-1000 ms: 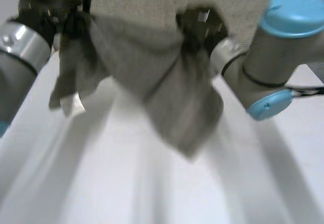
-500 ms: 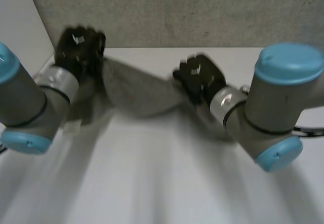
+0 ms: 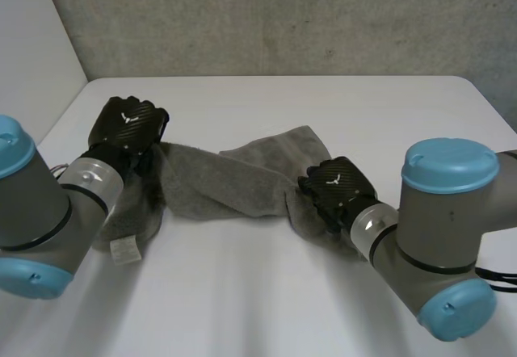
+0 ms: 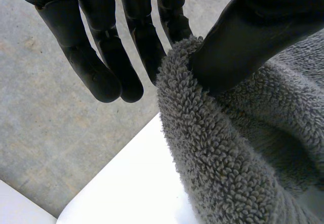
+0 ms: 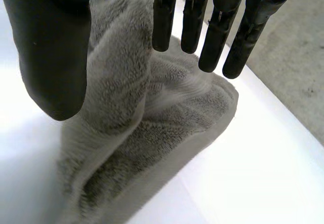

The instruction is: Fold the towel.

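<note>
A grey towel (image 3: pixel 226 181) lies rumpled on the white table (image 3: pixel 266 300), stretched between my two hands. Its white label (image 3: pixel 123 249) shows at the end near my left arm. My left hand (image 3: pixel 128 127) is at the towel's far left corner. In the left wrist view, the thumb (image 4: pixel 253 31) pinches the towel's edge (image 4: pixel 228 148) against the fingers. My right hand (image 3: pixel 335 187) rests on the towel's right end. There its fingers (image 5: pixel 215 36) are straight and spread from the thumb, with a ridge of towel (image 5: pixel 142 143) lying loose between them.
A grey wall (image 3: pixel 283 18) runs along the table's far edge. The table's left edge (image 3: pixel 69 102) passes close to my left hand. Bare tabletop lies in front of the towel and to the right of my right arm.
Both arms have come down, and the towel has gone from hanging in the air to lying on the table. My right hand's fingers have straightened and let go of the cloth.
</note>
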Robot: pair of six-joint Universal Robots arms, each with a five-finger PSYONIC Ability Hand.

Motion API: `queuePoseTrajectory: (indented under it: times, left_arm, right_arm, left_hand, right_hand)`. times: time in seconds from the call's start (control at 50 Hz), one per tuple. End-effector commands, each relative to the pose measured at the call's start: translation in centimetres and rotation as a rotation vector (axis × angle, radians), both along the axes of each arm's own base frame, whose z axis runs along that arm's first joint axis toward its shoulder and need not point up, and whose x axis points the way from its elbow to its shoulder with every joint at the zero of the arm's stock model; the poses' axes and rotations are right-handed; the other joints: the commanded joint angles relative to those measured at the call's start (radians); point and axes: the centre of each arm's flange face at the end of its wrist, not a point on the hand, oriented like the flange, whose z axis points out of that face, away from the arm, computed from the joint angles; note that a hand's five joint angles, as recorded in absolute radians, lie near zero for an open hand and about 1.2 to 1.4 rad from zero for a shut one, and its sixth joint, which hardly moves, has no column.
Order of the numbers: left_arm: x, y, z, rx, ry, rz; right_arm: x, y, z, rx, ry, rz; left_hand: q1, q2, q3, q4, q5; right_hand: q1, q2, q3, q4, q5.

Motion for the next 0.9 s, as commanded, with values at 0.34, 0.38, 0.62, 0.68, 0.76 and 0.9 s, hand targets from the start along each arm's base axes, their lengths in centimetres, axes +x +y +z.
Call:
queuePoseTrajectory:
  times: [0.34,0.38,0.62,0.68,0.76,0.9]
  left_arm:
    - [2.1,3.9,3.2,-0.040,0.011,-0.066]
    - [2.3,4.1,3.3,-0.039,0.013,-0.072]
    - [2.5,4.0,3.2,-0.033,0.013,-0.083]
    - [2.6,4.0,3.2,-0.033,0.017,-0.081]
    - [2.7,3.9,3.6,-0.045,0.018,-0.078]
    - [2.7,3.6,4.2,-0.073,0.023,-0.074]
  right_arm:
    - [-1.9,-3.7,-1.2,0.490,-0.341,-0.223]
    - [-1.6,-3.7,-1.7,0.517,-0.331,-0.220]
    - [-0.9,-4.6,-3.3,0.577,-0.301,-0.228]
    - [-0.8,-4.7,-3.4,0.573,-0.301,-0.227]
    - [-0.6,-5.1,-3.9,0.571,-0.298,-0.224]
    - [-0.3,-5.6,-2.7,0.518,-0.331,-0.207]
  left_hand:
    - [-0.026,-0.109,-0.152,-0.133,-0.245]
    - [-0.026,-0.109,-0.152,-0.133,-0.245]
    - [-0.026,-0.109,-0.152,-0.133,-0.245]
    - [-0.026,-0.109,-0.152,-0.133,-0.245]
    - [-0.026,-0.109,-0.152,-0.133,-0.245]
    - [-0.026,-0.109,-0.152,-0.133,-0.245]
  right_hand:
    - [-0.134,-0.136,-0.128,-0.126,-0.093]
    - [-0.125,-0.127,-0.119,-0.117,-0.084]
    - [-0.116,-0.118,-0.110,-0.108,-0.075]
    - [-0.107,-0.109,-0.101,-0.099,-0.066]
    - [0.330,0.329,0.336,0.338,0.372]
    - [0.928,0.926,0.934,0.936,0.969]
